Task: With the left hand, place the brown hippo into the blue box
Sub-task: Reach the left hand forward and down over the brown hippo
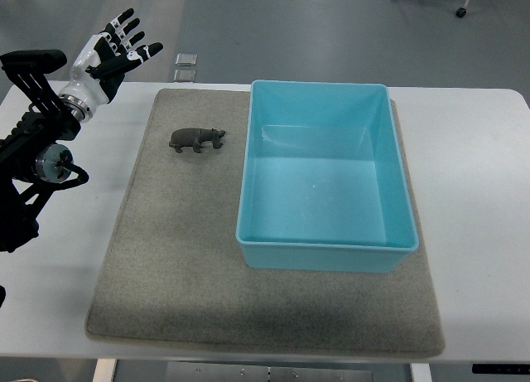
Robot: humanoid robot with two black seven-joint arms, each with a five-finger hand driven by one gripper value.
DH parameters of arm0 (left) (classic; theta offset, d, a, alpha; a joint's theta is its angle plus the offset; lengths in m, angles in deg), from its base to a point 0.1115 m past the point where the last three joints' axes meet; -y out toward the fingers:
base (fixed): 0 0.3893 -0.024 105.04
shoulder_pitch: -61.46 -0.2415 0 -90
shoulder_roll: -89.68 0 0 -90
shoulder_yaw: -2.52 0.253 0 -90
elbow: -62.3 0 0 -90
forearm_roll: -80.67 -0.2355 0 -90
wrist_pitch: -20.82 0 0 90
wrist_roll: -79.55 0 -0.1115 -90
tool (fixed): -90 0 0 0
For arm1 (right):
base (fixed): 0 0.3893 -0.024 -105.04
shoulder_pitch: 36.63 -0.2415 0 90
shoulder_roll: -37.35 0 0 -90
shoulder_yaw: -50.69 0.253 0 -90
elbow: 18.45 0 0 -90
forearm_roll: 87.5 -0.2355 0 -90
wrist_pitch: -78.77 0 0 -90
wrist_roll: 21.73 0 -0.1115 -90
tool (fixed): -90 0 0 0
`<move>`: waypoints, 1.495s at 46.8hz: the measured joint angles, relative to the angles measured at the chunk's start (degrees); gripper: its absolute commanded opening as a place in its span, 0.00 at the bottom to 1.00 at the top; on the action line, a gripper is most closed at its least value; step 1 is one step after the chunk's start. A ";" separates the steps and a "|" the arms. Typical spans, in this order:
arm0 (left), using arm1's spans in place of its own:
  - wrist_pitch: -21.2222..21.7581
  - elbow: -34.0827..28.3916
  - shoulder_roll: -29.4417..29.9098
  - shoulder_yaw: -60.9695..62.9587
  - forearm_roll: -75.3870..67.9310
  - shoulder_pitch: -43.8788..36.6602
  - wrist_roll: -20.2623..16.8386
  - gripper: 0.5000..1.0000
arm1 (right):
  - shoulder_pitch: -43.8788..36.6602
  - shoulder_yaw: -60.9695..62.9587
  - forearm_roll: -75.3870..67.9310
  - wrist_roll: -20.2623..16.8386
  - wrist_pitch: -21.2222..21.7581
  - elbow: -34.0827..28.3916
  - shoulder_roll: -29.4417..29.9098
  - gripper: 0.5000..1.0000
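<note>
Brown hippo [197,139] on grey mat [182,258], just left of blue box [328,249].
Left hand [112,52] raised at far-left tabletop [480,175] edge, fingers [126,21] spread, holding nothing.

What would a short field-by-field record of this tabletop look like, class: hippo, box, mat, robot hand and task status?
hippo: brown hippo stands on the grey mat, left of the box, not touching it
box: blue box, open top, nothing visible inside, resting on the mat's right part
left hand: left hand raised near the table's far left corner, fingers spread, holding nothing
right hand: not in view
table: white table
task status: hippo not yet grasped
</note>
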 measured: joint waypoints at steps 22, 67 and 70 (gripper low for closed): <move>-1.23 3.01 2.37 3.77 -19.26 2.28 0.55 0.98 | 0.00 0.00 0.00 0.00 0.00 0.00 0.00 0.87; -4.90 5.55 4.91 11.87 -55.82 5.83 1.24 0.96 | 0.00 0.00 0.00 0.00 0.00 0.00 0.00 0.87; -4.89 5.67 4.90 11.87 -57.17 6.12 1.24 0.96 | 0.00 0.00 0.00 0.00 0.00 0.00 0.00 0.87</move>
